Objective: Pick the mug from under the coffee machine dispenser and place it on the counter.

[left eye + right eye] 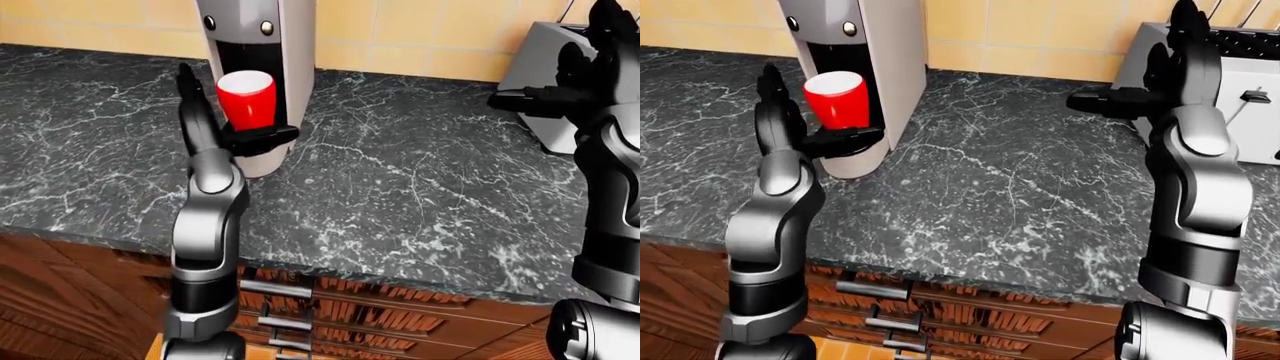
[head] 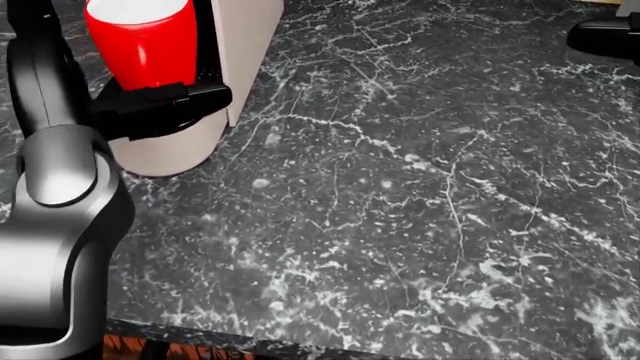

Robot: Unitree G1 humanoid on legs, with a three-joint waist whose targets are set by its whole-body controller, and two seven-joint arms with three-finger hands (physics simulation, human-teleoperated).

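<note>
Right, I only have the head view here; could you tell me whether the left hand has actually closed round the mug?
Observer: No. In the left-eye view the left hand is open: its fingers stand upright to the left of the mug, and the thumb lies across just below it.
Operator: Thank you. And what is the black shape at my top right?
Observer: That is the thumb of the right hand, which is raised, open and holding nothing.
Operator: Is anything near it?
Observer: Yes, a toaster stands on the counter at the right edge of the right-eye view.
</note>
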